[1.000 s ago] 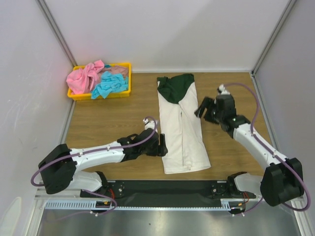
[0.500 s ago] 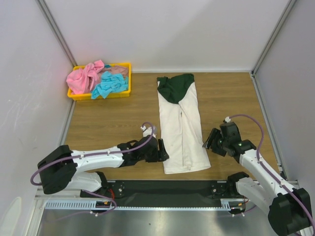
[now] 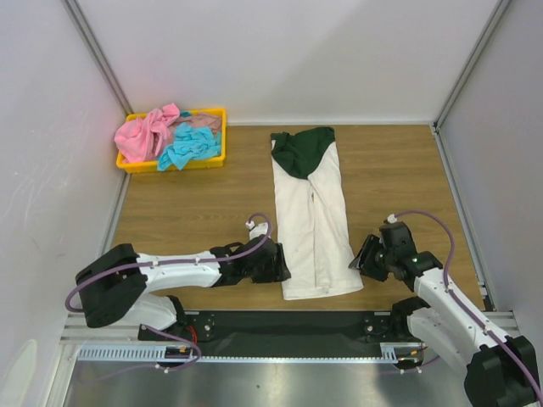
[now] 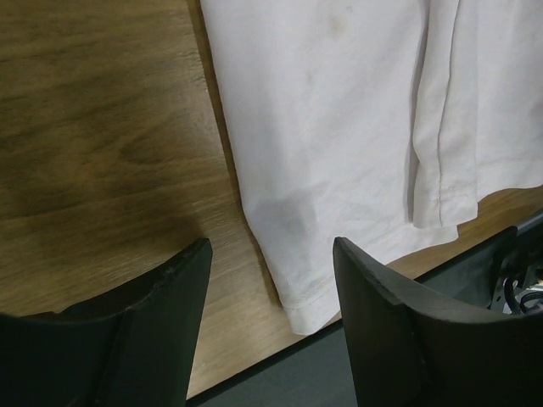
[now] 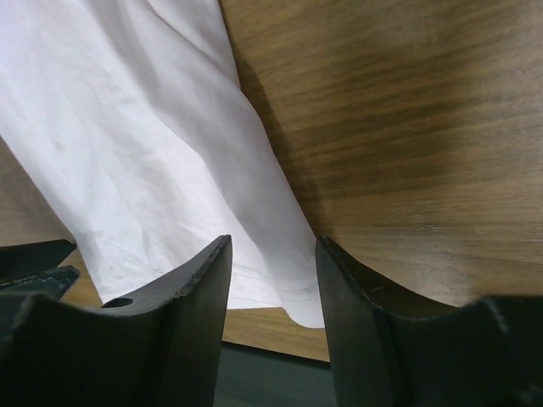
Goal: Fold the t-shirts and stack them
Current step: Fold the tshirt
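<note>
The right arm (image 3: 424, 280) has swung back to the white t-shirt's (image 3: 314, 229) near corner, left arm (image 3: 187, 270) edging closer.

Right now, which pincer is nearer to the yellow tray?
Left. The left pincer sits by the near left corner of the white shirt, on the side of the yellow tray; the right pincer sits by the near right corner, farther off.

Soft, matt, lightly creased cloth of the white t-shirt (image 3: 316, 229); smooth wood-grain table (image 3: 187, 212); yellow plastic tray (image 3: 223, 140)
</note>
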`<state>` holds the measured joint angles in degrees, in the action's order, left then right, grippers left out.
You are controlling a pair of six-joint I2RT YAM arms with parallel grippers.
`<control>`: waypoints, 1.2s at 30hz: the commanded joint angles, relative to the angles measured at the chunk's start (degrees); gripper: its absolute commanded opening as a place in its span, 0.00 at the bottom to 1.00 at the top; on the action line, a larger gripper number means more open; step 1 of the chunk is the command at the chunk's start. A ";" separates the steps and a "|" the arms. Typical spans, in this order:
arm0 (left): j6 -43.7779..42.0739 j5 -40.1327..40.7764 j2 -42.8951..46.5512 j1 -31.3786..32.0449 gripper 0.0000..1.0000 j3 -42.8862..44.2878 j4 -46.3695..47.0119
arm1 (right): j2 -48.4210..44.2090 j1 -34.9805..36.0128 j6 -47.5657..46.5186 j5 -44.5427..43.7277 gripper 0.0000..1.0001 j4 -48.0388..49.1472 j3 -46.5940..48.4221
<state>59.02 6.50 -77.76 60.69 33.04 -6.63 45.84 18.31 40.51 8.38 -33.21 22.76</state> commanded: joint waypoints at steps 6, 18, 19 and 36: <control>-0.49 -2.99 -3.01 0.40 0.50 3.70 1.36 | 1.35 2.26 0.80 1.64 0.40 -1.94 -1.05; -2.68 1.14 1.64 0.31 0.00 3.53 -5.31 | 1.35 11.04 7.03 0.67 0.16 -3.87 -1.58; -3.30 1.41 1.82 0.31 0.00 3.61 -5.84 | 1.27 11.40 7.30 0.58 0.16 -4.14 -1.50; -19.55 5.63 10.25 0.31 0.58 15.10 -16.22 | 6.00 11.84 -1.13 -6.87 0.56 -10.83 21.84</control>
<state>46.65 9.47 -71.29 60.80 40.73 -22.83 49.84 30.20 43.18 6.39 -45.04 34.61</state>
